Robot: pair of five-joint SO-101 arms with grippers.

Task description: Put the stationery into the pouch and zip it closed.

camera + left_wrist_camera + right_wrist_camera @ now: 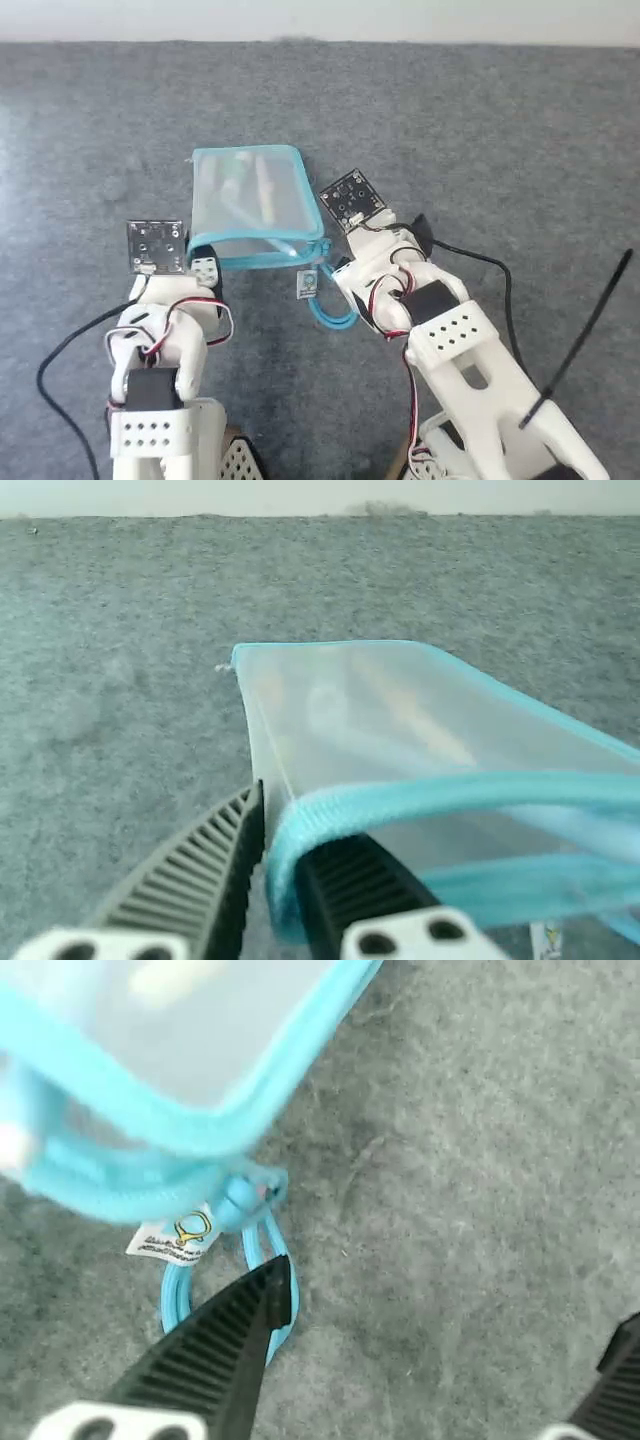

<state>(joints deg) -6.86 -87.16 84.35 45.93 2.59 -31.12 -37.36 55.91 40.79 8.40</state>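
Note:
A translucent pouch [255, 205] with teal trim lies in the middle of the grey mat, with pens [265, 190] showing through it. My left gripper [205, 268] is at its near left corner, shut on the teal zipper edge [420, 795]. The ribbed fingers [215, 860] pinch that edge. At the near right corner my right gripper [335, 265] stands wide open above the mat. One of its fingers [235, 1335] hangs over the teal wrist loop [175, 1295], just short of the zipper pull [245, 1198] and white tag [172, 1235].
Grey carpet-like mat [500, 150] covers the whole table, with bare room beyond and to both sides of the pouch. A black cable [590, 320] runs beside the right arm.

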